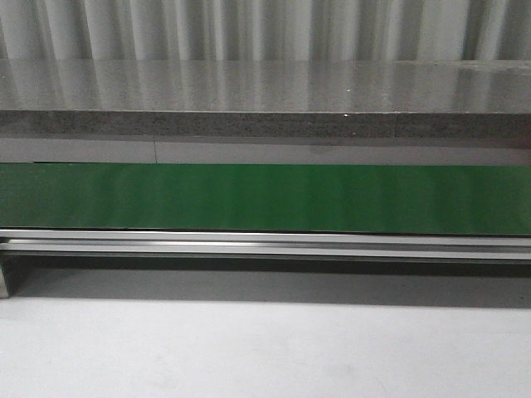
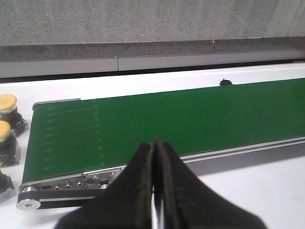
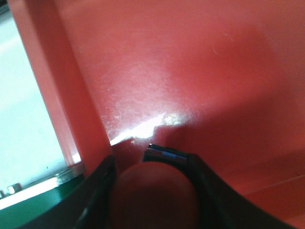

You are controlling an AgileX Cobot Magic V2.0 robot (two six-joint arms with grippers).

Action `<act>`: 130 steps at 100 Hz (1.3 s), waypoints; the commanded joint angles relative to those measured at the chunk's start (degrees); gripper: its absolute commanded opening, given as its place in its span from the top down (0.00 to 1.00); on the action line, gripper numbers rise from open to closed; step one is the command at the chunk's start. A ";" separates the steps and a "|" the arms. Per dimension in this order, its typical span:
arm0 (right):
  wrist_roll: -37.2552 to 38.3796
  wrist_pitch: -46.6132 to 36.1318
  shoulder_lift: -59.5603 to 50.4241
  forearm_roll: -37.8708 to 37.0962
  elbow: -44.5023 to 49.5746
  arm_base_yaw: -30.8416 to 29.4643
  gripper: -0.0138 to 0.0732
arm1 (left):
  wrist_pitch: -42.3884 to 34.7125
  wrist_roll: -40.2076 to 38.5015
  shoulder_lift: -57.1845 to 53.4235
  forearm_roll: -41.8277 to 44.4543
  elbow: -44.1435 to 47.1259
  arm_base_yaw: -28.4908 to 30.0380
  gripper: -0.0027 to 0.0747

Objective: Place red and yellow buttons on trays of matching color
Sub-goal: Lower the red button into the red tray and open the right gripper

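Observation:
A red button [image 3: 155, 195] with a domed cap sits between the fingers of my right gripper [image 3: 151, 164], which is shut on it inside the red tray [image 3: 200, 71], close to the tray's side wall [image 3: 52, 86]. I cannot tell whether the button touches the tray floor. My left gripper [image 2: 155, 143] is shut with nothing in it, above the near rail of the green belt [image 2: 143, 119]. Two yellow buttons [image 2: 8, 102] [image 2: 4, 131] stand on the white table beside the belt's end. The yellow tray is out of view. Neither gripper shows in the front view.
The green conveyor belt [image 1: 265, 197] runs across the front view, with a metal rail [image 1: 265, 242] along its near side. Behind it stands a speckled stone ledge [image 1: 265, 124]. White table [image 1: 265, 348] lies in front. A dark button body [image 2: 4, 185] shows next to the belt's roller [image 2: 28, 202].

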 commanded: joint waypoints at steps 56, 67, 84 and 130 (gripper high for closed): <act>-0.28 0.10 -7.06 1.24 -1.81 -0.24 0.14 | -4.22 0.00 0.41 -0.68 -1.50 -0.39 0.99; -0.28 0.77 -10.87 1.29 -1.32 1.02 0.26 | -4.22 0.00 0.41 -0.68 -1.50 -0.39 0.99; -0.70 0.77 -17.17 -0.48 1.34 5.62 0.66 | -4.22 0.00 0.41 -0.68 -1.50 -0.39 0.99; -5.01 -5.59 -37.66 -5.98 16.90 24.20 0.92 | -4.22 0.00 0.41 -0.68 -1.50 -0.39 0.99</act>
